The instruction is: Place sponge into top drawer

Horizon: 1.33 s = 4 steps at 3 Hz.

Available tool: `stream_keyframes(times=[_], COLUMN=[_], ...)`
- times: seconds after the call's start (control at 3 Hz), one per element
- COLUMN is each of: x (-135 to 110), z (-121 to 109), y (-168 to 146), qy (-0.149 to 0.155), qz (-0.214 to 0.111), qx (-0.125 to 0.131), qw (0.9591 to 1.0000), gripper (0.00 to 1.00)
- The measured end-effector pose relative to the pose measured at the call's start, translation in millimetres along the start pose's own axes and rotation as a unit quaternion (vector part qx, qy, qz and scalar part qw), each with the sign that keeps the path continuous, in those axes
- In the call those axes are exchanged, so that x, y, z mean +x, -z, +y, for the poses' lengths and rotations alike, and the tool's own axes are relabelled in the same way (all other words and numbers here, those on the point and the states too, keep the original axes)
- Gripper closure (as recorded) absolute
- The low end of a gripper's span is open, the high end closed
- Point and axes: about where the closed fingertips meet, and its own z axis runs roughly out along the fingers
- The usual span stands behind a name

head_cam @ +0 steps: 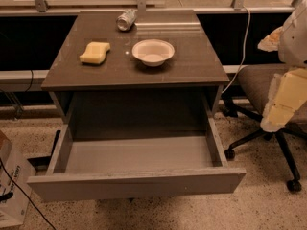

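Note:
The sponge (95,52) is a pale-yellow foam block with wavy sides, lying on the left part of the brown cabinet top (192,56). The top drawer (136,155) is pulled fully out below the cabinet top, with a bare grey floor and a flat front. My gripper (284,102) hangs at the right edge of the view, far to the right of the cabinet and above the chair, well apart from the sponge. Its pale-yellow fingers (288,97) point down and left.
A white bowl (153,51) sits mid-top, right of the sponge. A crushed can (126,19) lies at the back. An office chair (264,87) stands right of the cabinet. A cardboard box (10,188) stands at the lower left. A white cable (244,42) hangs at the back right.

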Motion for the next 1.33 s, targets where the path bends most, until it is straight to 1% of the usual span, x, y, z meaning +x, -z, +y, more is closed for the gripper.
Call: stream_keyframes(times=[0.33, 0.67, 1.0, 1.33], x=[-0.7, -19.6, -43.6, -45.8], z=[-0.3, -12.4, -32.9, -35.0], y=[0.4, -8.7, -22.6, -24.1], qy=[0.000, 0.012, 0.018, 0.019], qz=[-0.001, -0.019, -0.044, -0.046], qx=[0.001, 0.005, 0.005, 0.005], qw=[1.0000, 0.9997, 0.9989, 0.9987], gripper=[0.00, 0.00, 0.00, 0.00])
